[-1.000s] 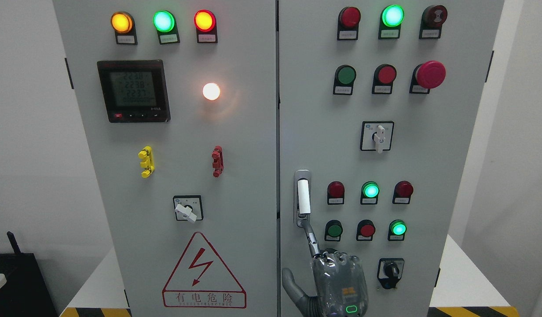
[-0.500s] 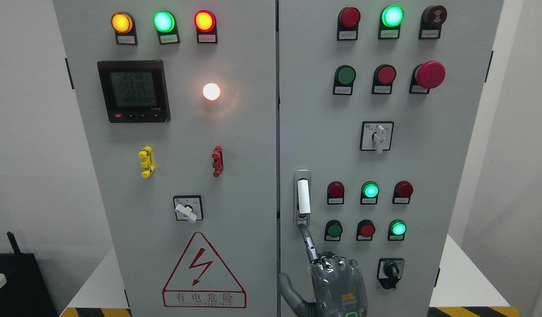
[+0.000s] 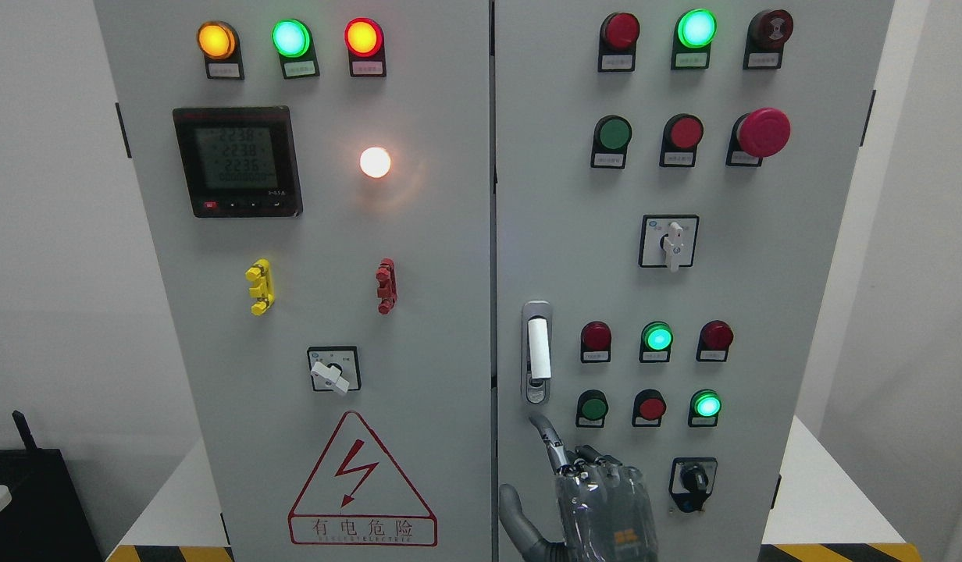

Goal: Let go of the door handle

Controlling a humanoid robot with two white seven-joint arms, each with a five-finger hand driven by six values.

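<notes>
Since a second ago, the right hand (image 3: 598,499) has dropped away from the white bar-shaped door handle (image 3: 538,349): its index fingertip, then touching the handle's metal base, now sits just below it, clear of contact. Its fingers (image 3: 550,443) hold nothing; the index points up and the others are loosely bent, with the thumb out to the side. That handle stands upright in its silver housing on the grey metal cabinet door (image 3: 762,312), just left of the red indicator lamp (image 3: 596,336).
</notes>
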